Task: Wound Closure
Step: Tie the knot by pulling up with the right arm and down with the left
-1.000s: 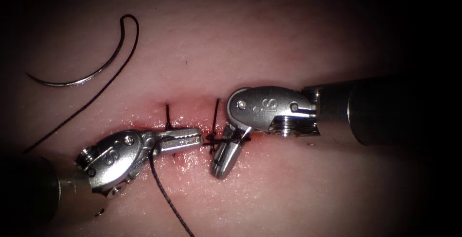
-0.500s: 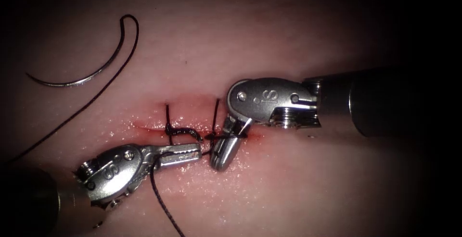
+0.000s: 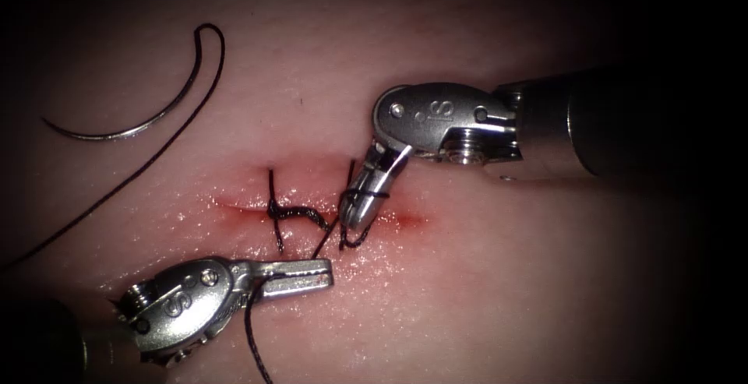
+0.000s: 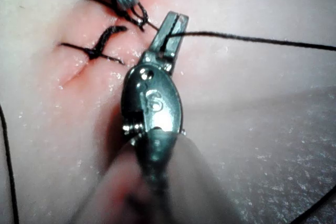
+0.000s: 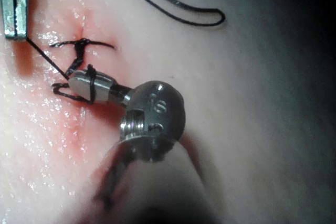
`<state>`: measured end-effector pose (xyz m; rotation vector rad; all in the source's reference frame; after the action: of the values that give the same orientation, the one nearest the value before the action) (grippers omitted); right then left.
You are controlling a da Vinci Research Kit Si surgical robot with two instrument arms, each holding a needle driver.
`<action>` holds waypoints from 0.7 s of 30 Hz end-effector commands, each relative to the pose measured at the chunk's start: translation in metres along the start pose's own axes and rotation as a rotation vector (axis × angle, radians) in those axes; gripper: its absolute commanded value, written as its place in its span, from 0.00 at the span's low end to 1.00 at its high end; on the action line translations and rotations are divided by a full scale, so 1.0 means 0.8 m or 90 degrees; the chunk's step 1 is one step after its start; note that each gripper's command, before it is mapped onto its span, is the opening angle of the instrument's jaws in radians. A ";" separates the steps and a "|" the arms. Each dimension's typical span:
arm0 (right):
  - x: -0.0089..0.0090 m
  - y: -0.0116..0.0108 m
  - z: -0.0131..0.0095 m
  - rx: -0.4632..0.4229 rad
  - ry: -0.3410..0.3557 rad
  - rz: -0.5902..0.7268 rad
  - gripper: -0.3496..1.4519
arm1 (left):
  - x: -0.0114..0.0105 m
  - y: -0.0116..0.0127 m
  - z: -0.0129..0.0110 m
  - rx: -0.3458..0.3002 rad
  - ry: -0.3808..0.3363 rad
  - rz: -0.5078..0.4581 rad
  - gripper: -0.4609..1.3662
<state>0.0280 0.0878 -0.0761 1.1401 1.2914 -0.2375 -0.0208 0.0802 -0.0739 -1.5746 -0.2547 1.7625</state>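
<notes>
- Left tool [image 3: 300,273] low and left of centre in endoscope view, on the near side of the cut [image 3: 312,214]; jaws clenched on the thread [image 3: 257,337], no needle in them.
- From that grip, one strand drops toward the near edge, another runs up to the newer stitch [image 3: 348,197].
- Left wrist view: same tool [image 4: 171,29] clamped on thread [image 4: 252,39], strand stretched taut away from the jaws.
- Right tool [image 3: 360,211] enters from the right, tip pointing down-left at the cut; jaws pressed together, thread wrapped around them as a loop.
- Cannot tell whether a thread end is pinched between the right jaws; small loop hangs just below the tip.
- Right wrist view: right tool [image 5: 86,85] with thread ring around the closed jaws, tip touching the wet tissue at the newer stitch.
- Needle [image 3: 128,115] free, lying flat on the tissue [image 3: 467,290] far left, well apart from both tools, not in the tissue; neither tool holds it.
- Thread leaves the needle's upper end, curls over and trails down-left out of the lit area.
- Older stitch [image 3: 274,209] crosses the cut left of the newer one, knotted, short tail lying to its right.
- Red fluid [image 3: 405,219] along the cut, mostly near the right tool's tip.
- Versus 1 s ago: left tool has dropped nearer and away from the cut, right tool has lifted farther; thread between them drawn longer.
</notes>
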 end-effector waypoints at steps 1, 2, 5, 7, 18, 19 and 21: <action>0.0001 0.0001 -0.0001 -0.005 0.000 0.000 0.00 | -0.0002 0.0003 0.0002 -0.003 -0.004 0.000 0.06; 0.0001 0.0002 -0.0003 -0.006 0.001 -0.003 0.00 | -0.0004 0.0009 0.0003 -0.006 -0.008 0.000 0.06; 0.0003 0.0004 -0.0009 -0.012 0.001 -0.005 0.00 | -0.0006 0.0024 0.0006 -0.011 -0.011 -0.002 0.06; 0.0004 0.0005 -0.0013 -0.016 0.001 -0.005 0.00 | -0.0007 0.0031 0.0005 -0.014 -0.012 -0.002 0.06; 0.0007 0.0014 -0.0022 -0.036 0.003 -0.014 0.00 | -0.0013 0.0071 -0.0010 -0.026 -0.027 -0.005 0.06; 0.0007 0.0015 -0.0023 -0.038 0.005 -0.012 0.00 | -0.0013 0.0073 -0.0010 -0.027 -0.027 -0.006 0.06; 0.0007 0.0018 -0.0025 -0.045 0.008 -0.016 0.00 | -0.0013 0.0078 -0.0011 -0.028 -0.027 -0.006 0.06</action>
<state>0.0279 0.0904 -0.0755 1.0721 1.3149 -0.2015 -0.0225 0.0748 -0.0772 -1.5618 -0.3216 1.7954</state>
